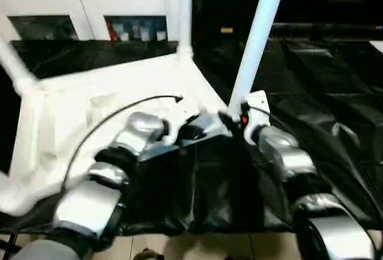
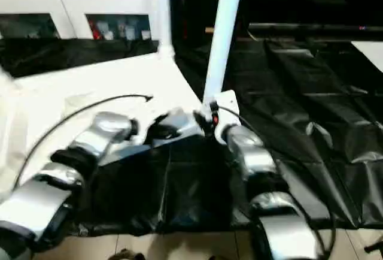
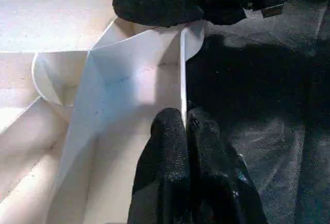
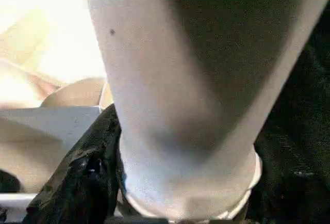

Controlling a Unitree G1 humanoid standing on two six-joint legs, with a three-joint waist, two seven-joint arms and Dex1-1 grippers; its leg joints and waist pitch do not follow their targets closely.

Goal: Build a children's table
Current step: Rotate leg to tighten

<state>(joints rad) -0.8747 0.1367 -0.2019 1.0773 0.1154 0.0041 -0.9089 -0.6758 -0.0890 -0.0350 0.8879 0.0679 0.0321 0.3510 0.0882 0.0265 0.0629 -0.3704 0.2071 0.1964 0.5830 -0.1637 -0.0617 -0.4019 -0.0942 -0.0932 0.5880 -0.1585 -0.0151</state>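
Note:
The children's table lies upside down on a black sheet, its white ribbed tabletop facing up. White legs stand in its corner sockets; the nearest one rises tilted from the near right corner, and another stands at the far corner. My left gripper is shut on the thin white rim of the tabletop beside that near right corner. My right gripper is at the foot of the near leg, with one black finger pressed against the tube; the other finger is hidden.
A white cabinet with glass doors stands behind the tabletop. The black sheet spreads to the right and under my arms. Two more legs stick out at the left side. Tan floor runs along the near edge.

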